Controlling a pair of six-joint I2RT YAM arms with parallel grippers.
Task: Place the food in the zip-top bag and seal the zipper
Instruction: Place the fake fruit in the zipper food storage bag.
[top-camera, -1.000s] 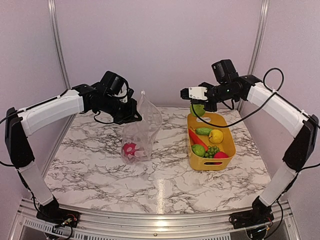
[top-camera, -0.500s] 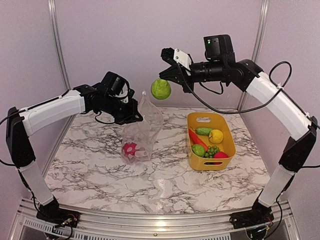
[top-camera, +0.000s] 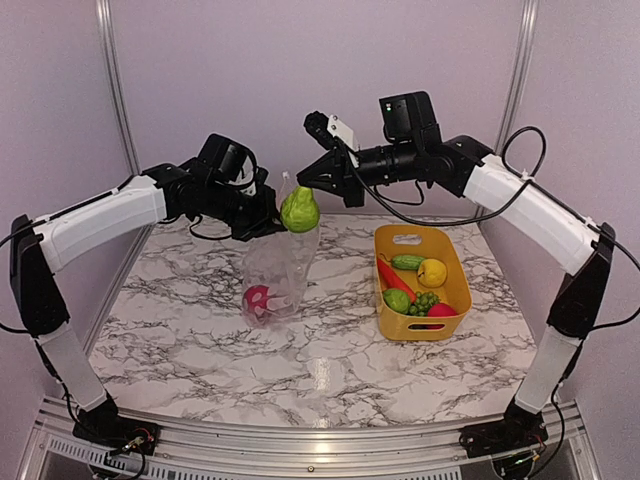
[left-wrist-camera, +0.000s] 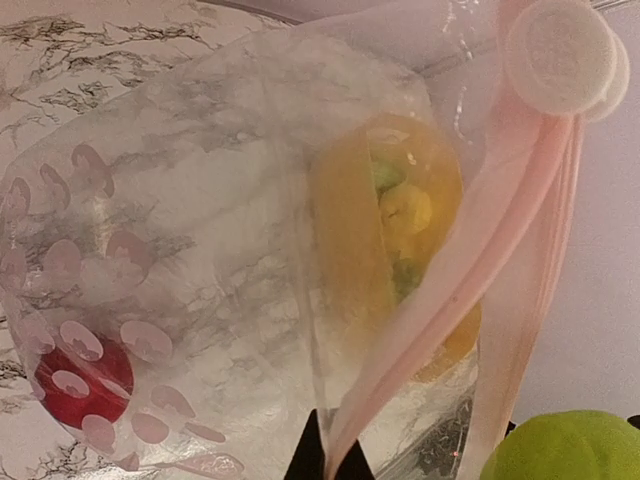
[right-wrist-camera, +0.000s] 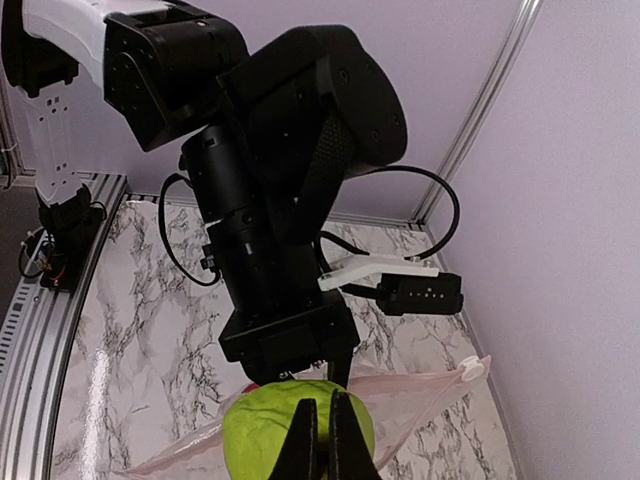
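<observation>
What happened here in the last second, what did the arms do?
The right gripper, shut on the green pear, carried it from over the yellow basket leftward to the mouth of the zip-top bag. The left gripper still holds it up; red fruit inside unmoved.

readable text: none in any view | yellow basket (top-camera: 462, 290): handle opening in its far wall; no lettering made out | clear bag (left-wrist-camera: 200, 200): printed pink blobs (left-wrist-camera: 145, 340) only; no letters or numbers made out
</observation>
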